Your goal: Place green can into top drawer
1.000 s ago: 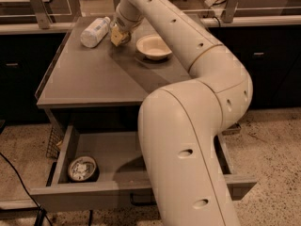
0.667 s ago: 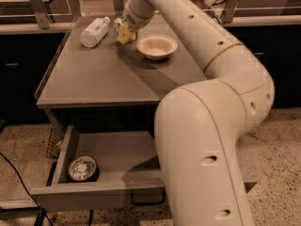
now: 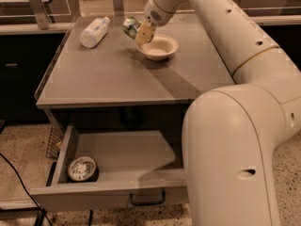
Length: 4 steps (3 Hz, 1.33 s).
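Our white arm blocks the right part of the open top drawer and the table's near right corner, and the drawer handle shows fully. At the table's far side the gripper is clamped on the green can, which is tilted and half hidden by the fingers. We count one can, one plastic bottle lying to its left, one bowl just right of it, and one round tin in the drawer's near left corner.
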Each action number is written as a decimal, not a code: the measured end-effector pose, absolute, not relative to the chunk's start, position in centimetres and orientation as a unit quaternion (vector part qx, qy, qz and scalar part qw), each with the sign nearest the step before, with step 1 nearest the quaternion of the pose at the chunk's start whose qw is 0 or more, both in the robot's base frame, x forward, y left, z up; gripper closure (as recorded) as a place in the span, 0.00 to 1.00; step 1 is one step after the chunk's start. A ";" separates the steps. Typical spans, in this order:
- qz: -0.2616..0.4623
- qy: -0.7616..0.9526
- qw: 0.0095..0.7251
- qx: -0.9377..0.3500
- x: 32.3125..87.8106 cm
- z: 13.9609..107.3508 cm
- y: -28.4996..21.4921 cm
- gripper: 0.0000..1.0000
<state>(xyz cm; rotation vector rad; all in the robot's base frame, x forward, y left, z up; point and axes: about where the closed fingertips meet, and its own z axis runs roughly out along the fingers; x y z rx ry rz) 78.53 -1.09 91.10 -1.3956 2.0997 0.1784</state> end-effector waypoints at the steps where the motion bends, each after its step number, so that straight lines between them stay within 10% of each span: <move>1: 0.068 0.792 0.302 -0.526 78.5 91.1 -1.1 1.00; 4: 0.086 0.711 0.320 -0.620 66.3 94.1 -9.0 1.00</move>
